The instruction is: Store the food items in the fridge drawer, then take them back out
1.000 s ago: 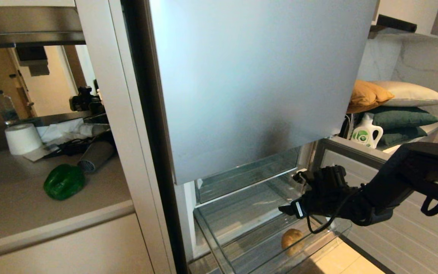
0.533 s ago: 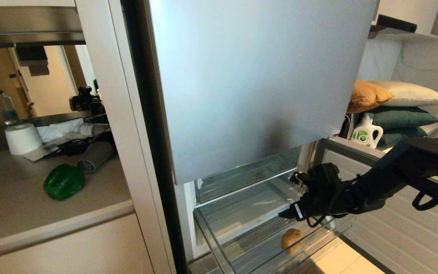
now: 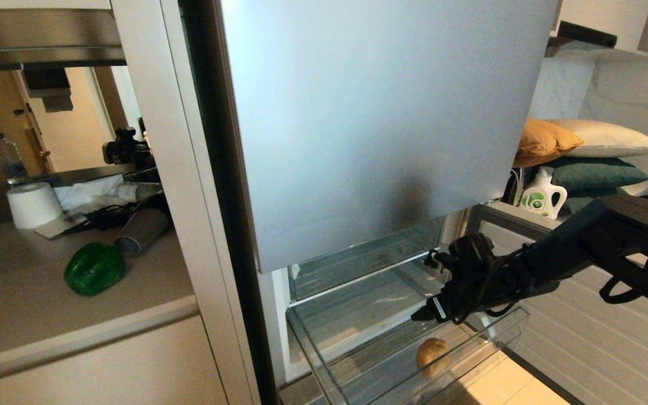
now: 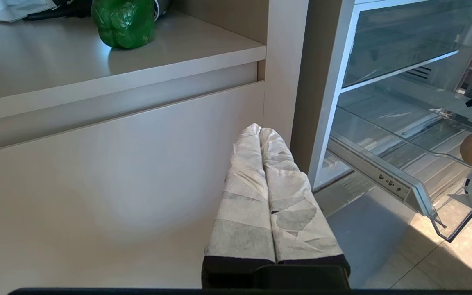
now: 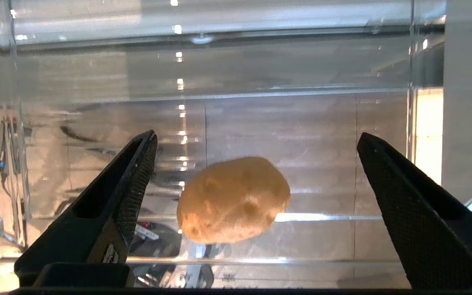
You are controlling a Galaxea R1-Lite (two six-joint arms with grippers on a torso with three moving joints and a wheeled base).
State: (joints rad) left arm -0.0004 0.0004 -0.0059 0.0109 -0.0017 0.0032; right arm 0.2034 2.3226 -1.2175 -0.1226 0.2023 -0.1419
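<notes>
Between the spread black fingers (image 5: 137, 180) of the right gripper (image 3: 422, 314), released and holding nothing, the tan-brown lump (image 5: 233, 199) lies untouched on the ribbed base of the fridge drawer (image 3: 352, 371). Right gripper: above the pulled-out clear bin, pointing down into it, with its dark arm (image 3: 583, 247) reaching in from the robot's right. Fridge drawer: open, clear front wall toward the camera, lump near its front right part; a second clear compartment (image 3: 358, 264) sits behind and above it. Silver-blue door panel (image 3: 380, 124): hangs over the drawer and hides the fridge's upper interior from the head view. Green bell pepper (image 3: 94, 269): on the beige counter (image 3: 31, 315) to the left, well apart from the drawer, just beside a grey hair dryer (image 3: 141, 228); a paper roll (image 3: 34, 205) and dark cables lie farther back. To the right: a detergent bottle (image 3: 541, 198) and stacked cushions (image 3: 588, 152). Left gripper (image 4: 260, 131): fingers wrapped in white, pressed together, parked low before the cabinet front (image 4: 109, 172). The right wrist view shows the gap between fingers and lump; only the left wrist view shows the left gripper and the drawer's side rail (image 4: 383, 178).
</notes>
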